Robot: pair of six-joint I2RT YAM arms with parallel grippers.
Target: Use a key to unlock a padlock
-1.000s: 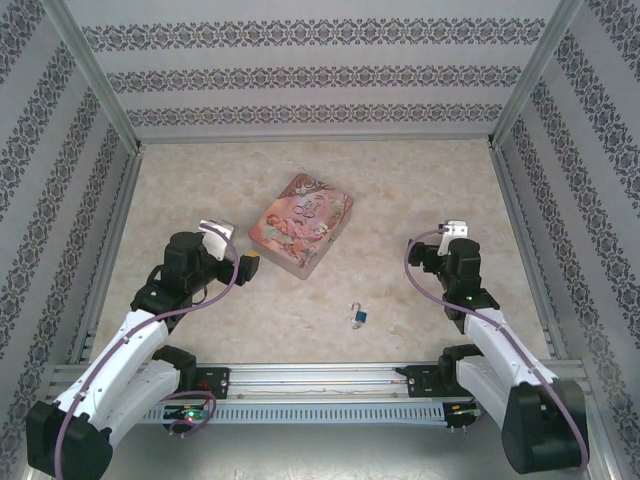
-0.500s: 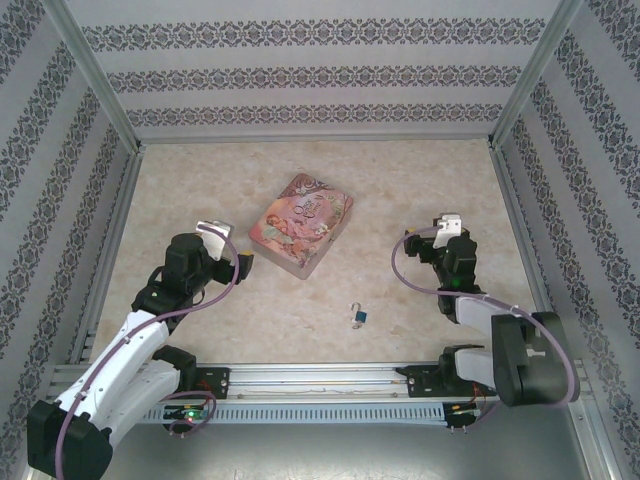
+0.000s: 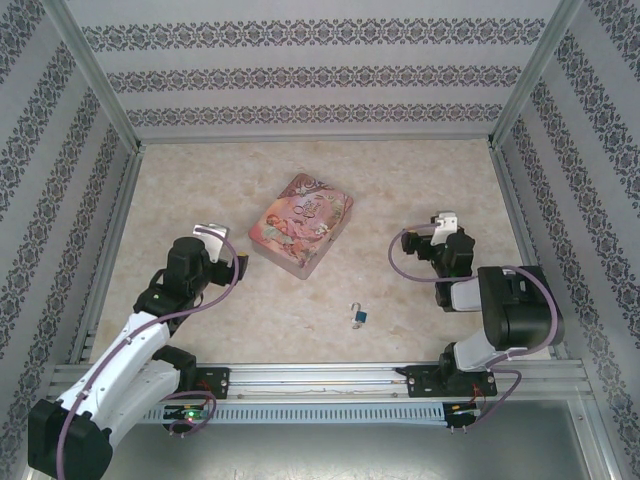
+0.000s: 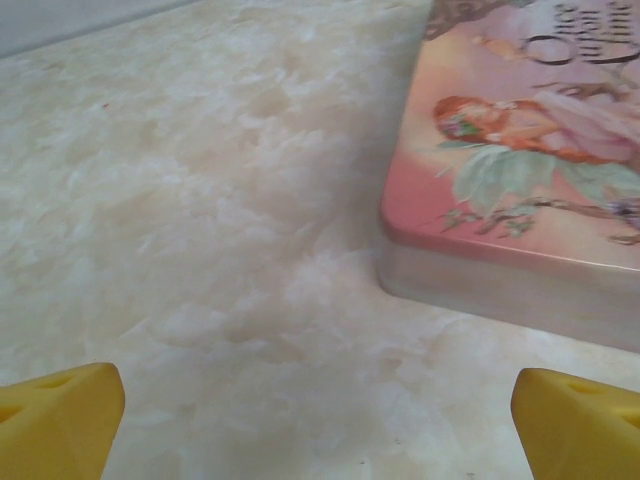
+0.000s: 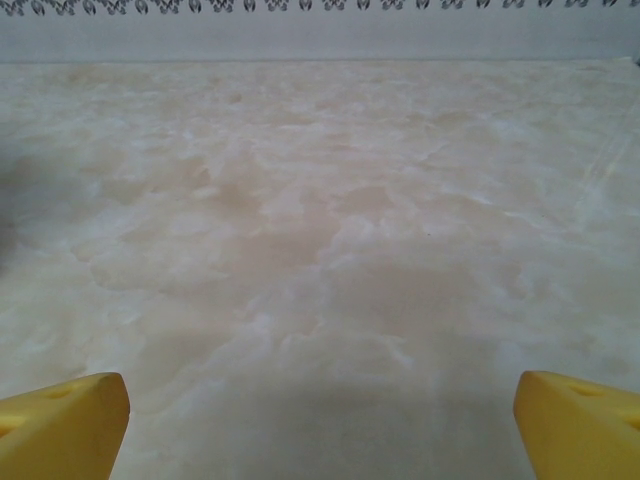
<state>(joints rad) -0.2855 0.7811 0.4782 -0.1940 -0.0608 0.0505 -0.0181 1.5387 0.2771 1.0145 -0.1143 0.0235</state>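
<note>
Tin (image 4: 520,190) runs off the top and right edges of the left wrist view, its lid lettering cropped. Left fingertips (image 4: 60,420) and right fingertips (image 5: 60,425) are clipped at the bottom corners. From above, the padlock (image 3: 358,316), near the table's (image 3: 420,190) front edge, is too small to show a keyhole.

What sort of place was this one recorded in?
Likely a purpose-built robot test cell: left arm and right arm bolted to an aluminium rail, a marble-look table boxed in by patterned wall panels, a pink tin and tiny padlock laid out.
</note>
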